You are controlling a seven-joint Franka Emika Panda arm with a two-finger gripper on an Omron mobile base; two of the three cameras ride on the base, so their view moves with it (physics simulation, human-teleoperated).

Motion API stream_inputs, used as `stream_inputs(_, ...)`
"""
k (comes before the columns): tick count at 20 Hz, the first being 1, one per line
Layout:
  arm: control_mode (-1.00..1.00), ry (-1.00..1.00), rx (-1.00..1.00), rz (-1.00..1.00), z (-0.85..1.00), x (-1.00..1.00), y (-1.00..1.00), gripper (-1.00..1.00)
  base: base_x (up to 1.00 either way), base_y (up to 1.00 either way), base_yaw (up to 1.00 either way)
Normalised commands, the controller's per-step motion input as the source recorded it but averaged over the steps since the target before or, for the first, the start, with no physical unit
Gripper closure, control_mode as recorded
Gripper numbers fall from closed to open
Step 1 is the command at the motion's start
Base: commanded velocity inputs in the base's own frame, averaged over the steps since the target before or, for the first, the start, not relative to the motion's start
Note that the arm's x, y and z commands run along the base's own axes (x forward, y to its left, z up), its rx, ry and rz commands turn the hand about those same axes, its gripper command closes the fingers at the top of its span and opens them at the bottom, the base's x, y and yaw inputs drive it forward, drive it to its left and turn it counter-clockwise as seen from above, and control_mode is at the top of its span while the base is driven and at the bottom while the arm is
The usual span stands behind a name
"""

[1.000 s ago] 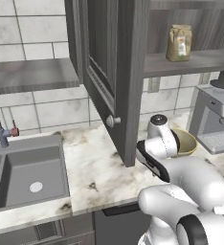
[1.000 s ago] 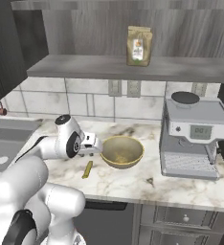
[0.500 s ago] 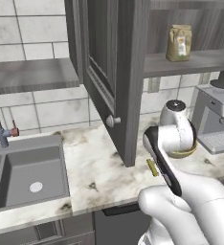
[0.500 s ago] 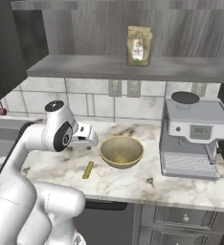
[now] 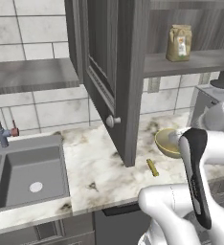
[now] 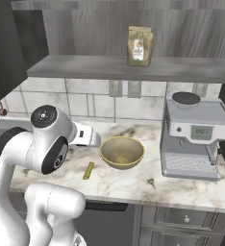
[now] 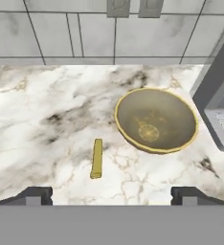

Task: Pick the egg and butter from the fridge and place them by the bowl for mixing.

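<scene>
The butter [image 7: 97, 158] lies flat on the marble counter [image 7: 42, 124] just beside the bowl [image 7: 155, 119], apart from it, while the gripper [image 7: 111, 194] hangs above with its jaws spread wide, grasping nothing.

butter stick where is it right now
The slim yellow butter stick lies flat on the marble counter, just apart from the round yellow-tan bowl. In the right base view it sits left of the bowl, toward the counter's front edge.
</scene>
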Motion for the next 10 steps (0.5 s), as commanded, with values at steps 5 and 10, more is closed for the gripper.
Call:
stream_inputs(5, 1.0, 0.02, 0.0, 0.0, -0.16, -0.44, 0.01, -1.0, -0.4, 0.0, 0.0)
stream_inputs(10, 1.0, 0.0, 0.0, 0.0, 0.0, 0.0, 0.0, -1.0, -1.0, -0.02, -0.03)
